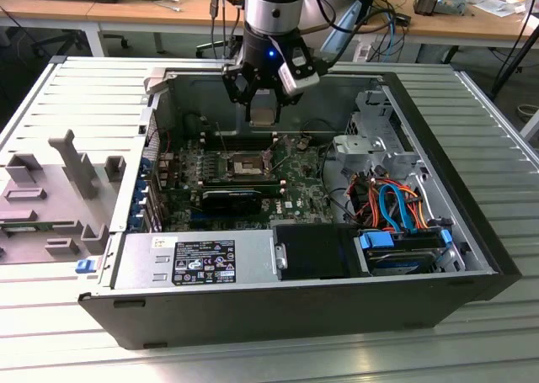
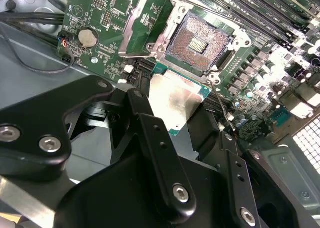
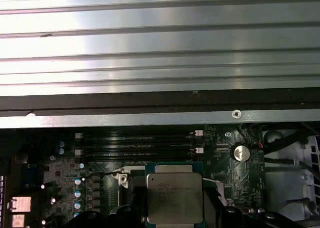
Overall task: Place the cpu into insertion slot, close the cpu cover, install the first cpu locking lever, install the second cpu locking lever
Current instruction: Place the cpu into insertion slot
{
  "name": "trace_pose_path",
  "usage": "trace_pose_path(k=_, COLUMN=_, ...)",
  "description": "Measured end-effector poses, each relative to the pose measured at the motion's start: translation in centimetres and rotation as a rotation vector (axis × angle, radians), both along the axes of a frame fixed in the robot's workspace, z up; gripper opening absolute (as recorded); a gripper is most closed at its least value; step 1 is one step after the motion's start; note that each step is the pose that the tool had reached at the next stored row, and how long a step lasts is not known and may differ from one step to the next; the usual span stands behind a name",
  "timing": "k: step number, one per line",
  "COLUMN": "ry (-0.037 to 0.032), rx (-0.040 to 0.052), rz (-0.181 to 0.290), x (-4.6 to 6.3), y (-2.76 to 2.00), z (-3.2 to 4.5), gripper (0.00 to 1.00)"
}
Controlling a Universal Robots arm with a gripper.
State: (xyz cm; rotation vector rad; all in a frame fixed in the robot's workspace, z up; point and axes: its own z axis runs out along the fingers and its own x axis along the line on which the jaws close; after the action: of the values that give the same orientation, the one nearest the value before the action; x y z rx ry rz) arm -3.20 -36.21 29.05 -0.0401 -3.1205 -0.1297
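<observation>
The black two-fingered gripper [image 1: 263, 112] hangs over the open black computer case [image 1: 295, 316] in the exterior view, pinched narrowly on the small flat square cpu [image 1: 264, 119] with its dull silver-grey top; the chip is held in the air above the green motherboard [image 1: 295, 189]; the insertion slot [image 1: 242, 165], a square socket with a dark centre and silver rim, lies lower and toward the exterior view's left, apart from the chip; the case rests on a ribbed grey metal table [image 1: 488, 122].

In the second wrist view the black fingers [image 2: 155, 138] clamp the cpu by two opposite edges, a green border showing round its metal top; beyond it the insertion slot lies bare, its contact field exposed; the thin silver cpu cover [image 2: 133, 35] stands raised off the socket along one side; a thin wire lever [image 2: 221, 105] sticks up near the chip's corner; a round silver coin battery [image 2: 87, 36] sits on the board, well apart.

In the first wrist view the cpu shows between the dark fingers, over the board; long black memory slots [image 3: 140, 143] run just beyond it.
</observation>
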Motion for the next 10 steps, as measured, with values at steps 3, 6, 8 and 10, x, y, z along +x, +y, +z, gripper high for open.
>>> trace_pose_path(k=3, ry=0.0000, rx=0.0000, rz=0.000, x=0.00, y=-0.02, z=-0.06, gripper=0.54)
trace_pose_path(k=6, ry=0.0000, rx=0.0000, rz=0.000, x=0.00, y=-0.03, z=-0.11, gripper=0.54)
trace_pose_path(k=8, ry=0.0000, rx=0.0000, rz=0.000, x=0.00, y=-0.03, z=-0.16, gripper=0.54)
trace_pose_path(k=10, ry=0.0000, rx=0.0000, rz=0.000, x=0.00, y=-0.04, z=-0.23, gripper=0.54)
